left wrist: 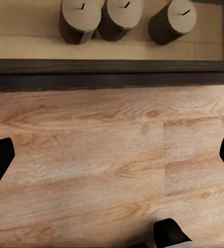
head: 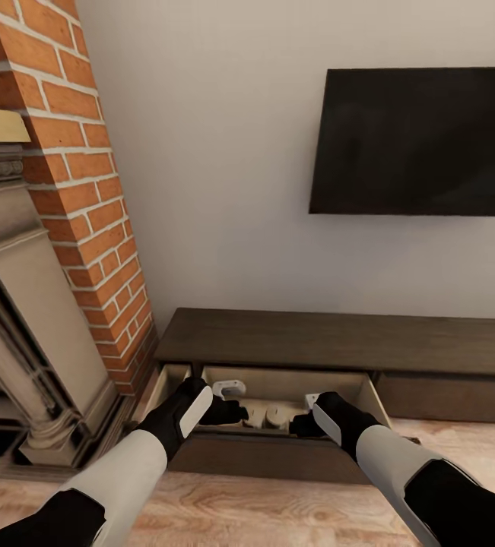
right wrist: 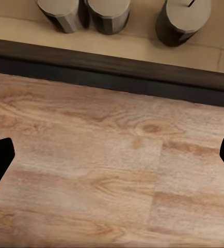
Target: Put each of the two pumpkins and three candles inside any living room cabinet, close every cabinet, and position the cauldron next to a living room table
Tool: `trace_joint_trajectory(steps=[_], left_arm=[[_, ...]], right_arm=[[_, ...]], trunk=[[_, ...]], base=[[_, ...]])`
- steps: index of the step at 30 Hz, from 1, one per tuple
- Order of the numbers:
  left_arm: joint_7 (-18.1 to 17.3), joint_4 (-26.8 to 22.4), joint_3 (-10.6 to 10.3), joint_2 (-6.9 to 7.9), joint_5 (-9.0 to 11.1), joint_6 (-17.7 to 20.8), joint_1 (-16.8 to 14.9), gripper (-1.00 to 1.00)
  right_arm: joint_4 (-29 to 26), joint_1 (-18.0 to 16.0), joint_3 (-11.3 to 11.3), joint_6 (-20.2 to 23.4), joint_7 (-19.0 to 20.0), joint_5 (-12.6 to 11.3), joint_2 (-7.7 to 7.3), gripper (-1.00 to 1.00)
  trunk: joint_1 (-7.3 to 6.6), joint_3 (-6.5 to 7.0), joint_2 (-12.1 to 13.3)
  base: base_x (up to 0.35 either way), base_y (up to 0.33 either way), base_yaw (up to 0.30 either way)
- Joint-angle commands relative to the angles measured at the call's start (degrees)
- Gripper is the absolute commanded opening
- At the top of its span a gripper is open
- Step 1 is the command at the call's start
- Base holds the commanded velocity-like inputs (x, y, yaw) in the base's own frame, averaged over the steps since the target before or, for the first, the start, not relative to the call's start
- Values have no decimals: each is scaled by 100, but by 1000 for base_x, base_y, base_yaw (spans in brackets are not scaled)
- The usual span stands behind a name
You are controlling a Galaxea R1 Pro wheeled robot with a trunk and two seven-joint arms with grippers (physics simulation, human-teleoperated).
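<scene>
Three candles (left wrist: 126, 15) stand inside the cabinet's (head: 338, 342) open drawer (head: 277, 448). Both the left gripper (left wrist: 112, 155) and right gripper (right wrist: 112, 157) hover above, fingers spread wide, holding nothing

Three candles (left wrist: 125, 18) stand upright in a row on the pale drawer floor, stubby grey-tan cylinders with short wicks. The dark cabinet (head: 338, 342) sits at twelve o'clock, drawer pulled open.

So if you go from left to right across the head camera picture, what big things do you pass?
Grey fireplace → red brick column → white wall → black TV. Lower down: left end effector → candles in the open cabinet drawer → right end effector.
</scene>
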Motion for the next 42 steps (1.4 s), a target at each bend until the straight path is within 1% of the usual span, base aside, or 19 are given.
trace_joint_trajectory(steps=[1, 11, 17, 31, 34, 35, 36, 38, 42], left_arm=[[57, -6, -12, 0, 61, 17, -3, 100], [54, -6, -12, 0, 61, 7, -3, 100], [53, -6, -12, 0, 61, 7, -3, 100], [50, -15, -12, 0, 61, -63, -3, 100], [49, -15, -12, 0, 61, -65, -3, 100], [38, -15, -12, 0, 61, -104, -3, 100], [28, -13, -15, 0, 61, -189, -3, 100], [14, -4, -18, 0, 61, -349, -3, 100], [7, 14, -20, 0, 61, -444, -3, 100]], right_arm=[[-11, -3, 35, 23, -46, -61, -2, 100], [-11, -3, 31, 26, -52, -72, -2, 100], [-11, -3, 32, 22, -57, -79, -2, 100], [-11, -3, -4, 5, -54, -89, -10, 100], [-11, -3, -67, 1, -52, -89, -16, 100], [-11, -3, -201, -11, -54, -88, -19, 100], [-11, -3, -228, -30, -54, -88, -19, 100], [-11, -3, -256, -101, -58, -88, -19, 100], [-4, -3, -264, -261, -62, -85, -20, 100]], trunk=[[-3, 3, -3], [-3, 21, -3], [-3, 21, -3], [-3, 21, -3], [63, -33, -123], [85, -51, -163], [106, -69, -203], [150, -105, -284], [238, -177, -444]], base=[[-275, 0, 0], [-72, 0, 0], [-157, 0, 0], [-11, 0, 0], [0, 0, 0], [0, 0, 0], [0, 0, 0], [0, 0, 0], [0, 0, 0]])
